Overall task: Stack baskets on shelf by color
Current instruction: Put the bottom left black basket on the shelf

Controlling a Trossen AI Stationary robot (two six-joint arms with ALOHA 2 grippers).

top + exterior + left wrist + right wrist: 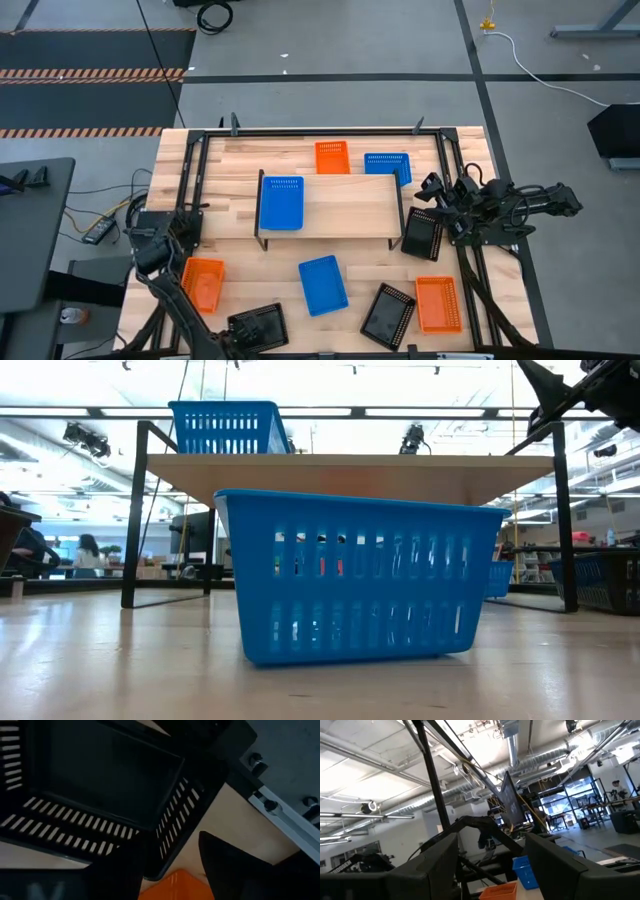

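On the shelf (345, 205), in the middle of the high view, one blue basket (281, 202) already sits at its left end, with the rest of the top bare. The others lie scattered over the desk (235, 160): an orange basket (332, 157) and another blue one (388, 167) behind the shelf, and a blue basket on the desk (323, 285) in front of it.

The left gripper (170, 870) is at the bottom left of the high view, right over a black basket (258, 327). Its wrist view shows the dark jaws standing apart astride that basket's rim, not pinching it (I can't tell whether anything touches). An orange basket at lower left (203, 281) lies just beside.

The right gripper (492, 865) hangs at the right edge of the desk, raised and pointing into the room, its jaws wide and holding nothing.

To do this step well, I'd seat one jaw inside the mesh wall and one outside, then close squarely so the tray lifts level.
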